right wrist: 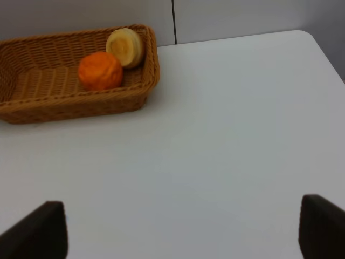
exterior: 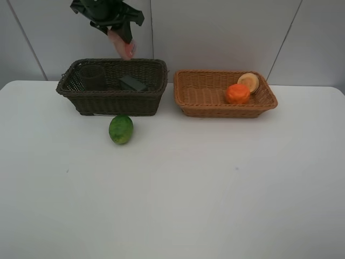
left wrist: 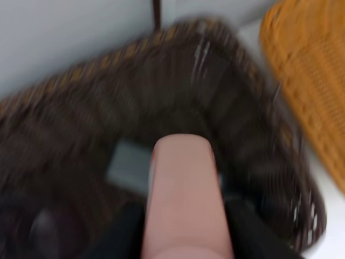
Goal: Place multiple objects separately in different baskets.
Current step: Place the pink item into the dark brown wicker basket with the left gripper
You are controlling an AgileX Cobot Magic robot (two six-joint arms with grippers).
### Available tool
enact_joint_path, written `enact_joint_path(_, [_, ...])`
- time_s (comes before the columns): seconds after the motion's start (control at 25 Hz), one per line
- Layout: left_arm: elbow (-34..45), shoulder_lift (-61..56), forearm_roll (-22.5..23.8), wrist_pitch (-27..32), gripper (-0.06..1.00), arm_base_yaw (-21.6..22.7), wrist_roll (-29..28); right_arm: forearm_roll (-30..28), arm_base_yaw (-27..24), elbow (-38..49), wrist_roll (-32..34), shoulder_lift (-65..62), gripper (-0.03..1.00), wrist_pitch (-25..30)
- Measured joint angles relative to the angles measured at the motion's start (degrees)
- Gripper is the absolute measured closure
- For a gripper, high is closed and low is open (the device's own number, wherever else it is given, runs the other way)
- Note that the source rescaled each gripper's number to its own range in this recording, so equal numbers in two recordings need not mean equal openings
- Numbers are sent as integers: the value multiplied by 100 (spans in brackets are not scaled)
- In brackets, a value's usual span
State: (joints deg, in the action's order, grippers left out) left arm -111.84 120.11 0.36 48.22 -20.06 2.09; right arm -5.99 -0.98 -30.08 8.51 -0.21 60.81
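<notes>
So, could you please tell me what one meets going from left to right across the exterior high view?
Dark brown woven wicker basket → round green fruit on the table → light tan woven wicker basket → round orange fruit → pale yellowish round fruit.

We see two woven wicker baskets: the dark brown basket [exterior: 112, 97] coarse and matt, the tan basket [exterior: 205, 94] finer, faintly glossy. The table [exterior: 215, 189] is smooth matt white. The pink bottle [left wrist: 186, 199] looks smooth, satiny plastic; the orange [right wrist: 100, 70] dimpled.

2 baskets [exterior: 112, 86] [exterior: 223, 93]; 3 fruit [exterior: 121, 129] [exterior: 237, 93] [exterior: 248, 82]; 1 bottle [exterior: 122, 46] [exterior: 132, 83]; 1 cup [exterior: 92, 77].
</notes>
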Motion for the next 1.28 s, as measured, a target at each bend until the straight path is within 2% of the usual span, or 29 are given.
enact_joint_path(0.2, [-118,519,141,-731,55,-150,0,0,0,0,0,0,2,0])
enact_joint_path(0.36, [-118,801,295,-1078,55,-173,0,0,0,0,0,0,2,0])
enact_joint_path(0.8, [-118,1115,355,-1506,55,-173,5,0,0,0,0,0,2,0])
enact_joint_path(1.12, [-118,1227,298,-1573,55,-178,16,0,0,0,0,0,2,0])
enact_joint_path(1.16, [-118,1233,298,-1573,53,-178,16,0,0,0,0,0,2,0])
enact_joint_path(1.2, [-118,1238,298,-1573,47,-178,22,0,0,0,0,0,2,0])
enact_joint_path(1.28, [-118,1238,298,-1614,22,-197,22,0,0,0,0,0,2,0])
